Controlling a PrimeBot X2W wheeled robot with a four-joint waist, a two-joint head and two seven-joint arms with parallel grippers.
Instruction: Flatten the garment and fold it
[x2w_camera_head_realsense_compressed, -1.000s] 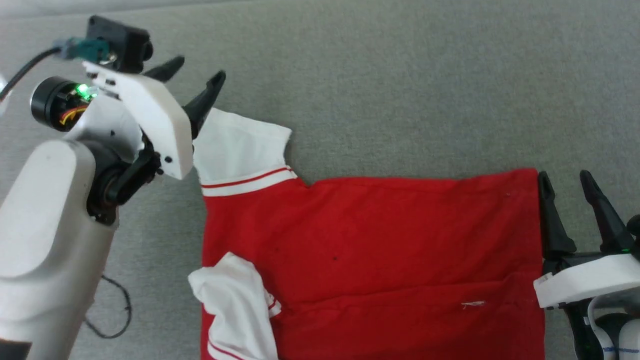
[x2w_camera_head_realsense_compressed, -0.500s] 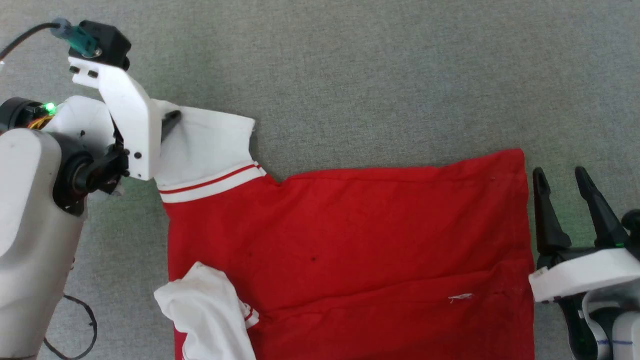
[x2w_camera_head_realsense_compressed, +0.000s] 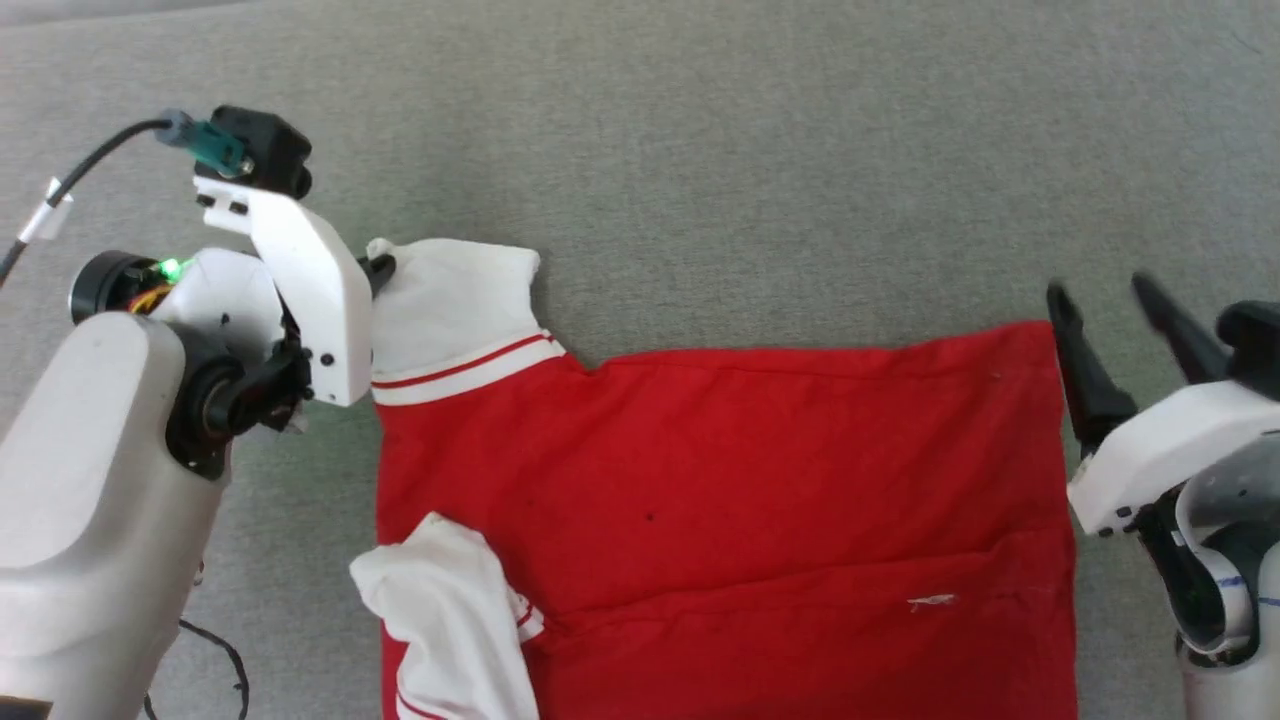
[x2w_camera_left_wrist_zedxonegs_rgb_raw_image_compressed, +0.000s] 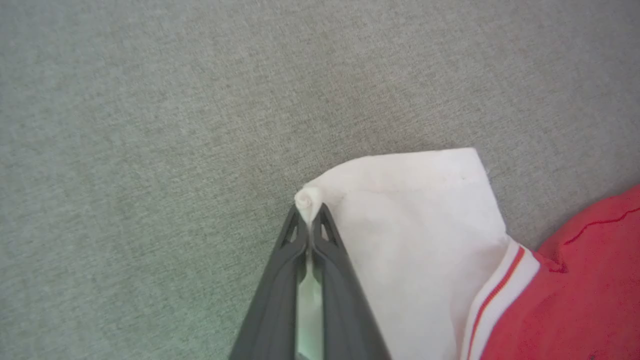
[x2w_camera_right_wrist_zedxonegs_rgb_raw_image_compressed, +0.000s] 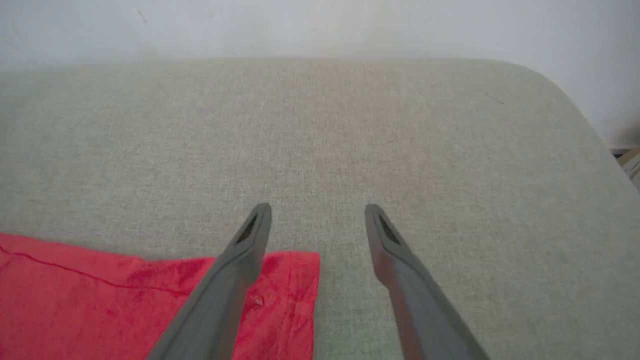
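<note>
One garment (x2w_camera_head_realsense_compressed: 720, 480) sleeve corner sits clenched in left end effector (x2w_camera_left_wrist_zedxonegs_rgb_raw_image_compressed: 310, 214); right end effector (x2w_camera_right_wrist_zedxonegs_rgb_raw_image_compressed: 317, 212) gapes nearby.

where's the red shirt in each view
Head view: garment spreads over centre and bottom, its upper white sleeve pinched by the left hand.
Left wrist view: that sleeve centre-right, red body at the lower right corner.
Right wrist view: red hem corner at lower left.
Shared: grey fabric surface.
</note>
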